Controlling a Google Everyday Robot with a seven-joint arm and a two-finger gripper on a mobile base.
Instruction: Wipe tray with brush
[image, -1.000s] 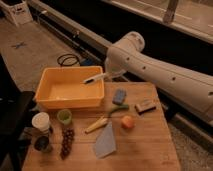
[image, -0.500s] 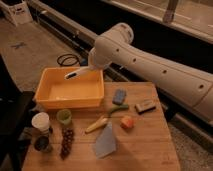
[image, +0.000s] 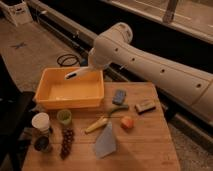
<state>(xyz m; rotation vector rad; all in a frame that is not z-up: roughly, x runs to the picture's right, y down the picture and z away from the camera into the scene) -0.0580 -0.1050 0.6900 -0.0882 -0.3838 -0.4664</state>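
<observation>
The yellow-orange tray sits on the wooden table's back left part. My gripper is above the tray's back right corner, mostly hidden under the big white arm. It is shut on the brush, whose white handle sticks out to the left over the tray's back edge, held in the air above the tray floor. The brush's dark head is not visible.
On the table right of the tray lie a blue sponge and a tan block. In front lie a banana, an orange fruit, a grey cloth, a green cup, a white cup and grapes.
The arm has swung left with the brush, from the tray's right rim to over the tray's back. The things on the table have not moved.
</observation>
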